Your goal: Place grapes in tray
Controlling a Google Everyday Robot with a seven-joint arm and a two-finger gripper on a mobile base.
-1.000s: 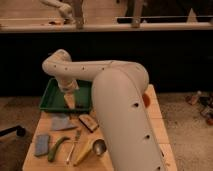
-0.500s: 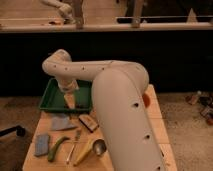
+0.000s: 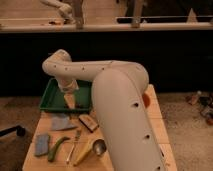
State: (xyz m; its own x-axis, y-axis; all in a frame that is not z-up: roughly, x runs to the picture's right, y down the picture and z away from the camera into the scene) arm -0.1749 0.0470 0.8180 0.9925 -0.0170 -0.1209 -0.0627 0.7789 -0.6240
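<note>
The gripper [image 3: 68, 101] is lowered over the near rim of the tray [image 3: 50, 95] at the table's [image 3: 155, 125] far left. The placing step is judged in hand. Grapes cannot be made out. Next, release inside the rim is called for.

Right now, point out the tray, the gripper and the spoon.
tray [image 3: 50, 96], camera view, on its left rim.
gripper [image 3: 69, 104], camera view, at its tip over the tray's front edge.
spoon [image 3: 99, 147], camera view, on its bowl.
</note>
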